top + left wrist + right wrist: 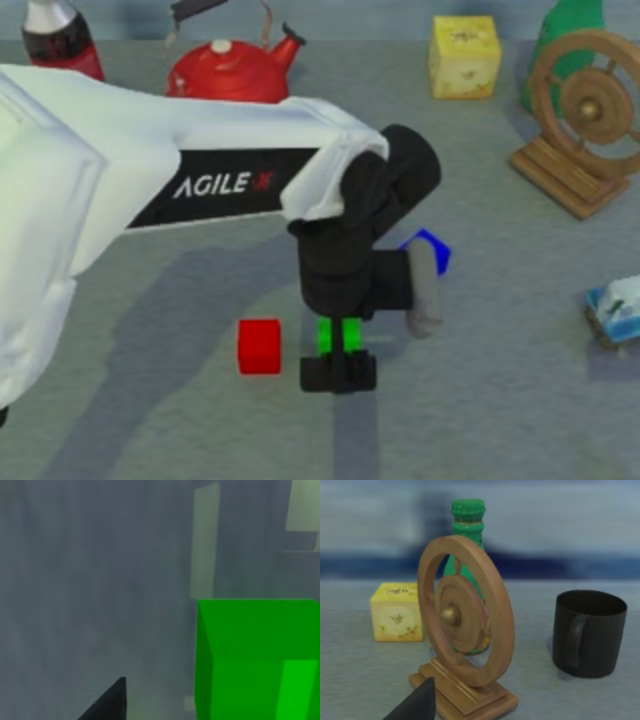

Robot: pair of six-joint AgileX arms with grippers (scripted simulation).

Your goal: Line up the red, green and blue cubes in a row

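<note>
Fingers of the left gripper [338,336] straddle the green cube [325,335].

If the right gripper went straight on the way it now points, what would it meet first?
Probably the wooden ship's-wheel ornament on its stepped base, which stands nearest ahead in the right wrist view. The yellow printed box, green bottle and black mug sit farther back; depth is uncertain.

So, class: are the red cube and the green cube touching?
Apart. The top view shows bare table between the red cube and the green cube.
</note>
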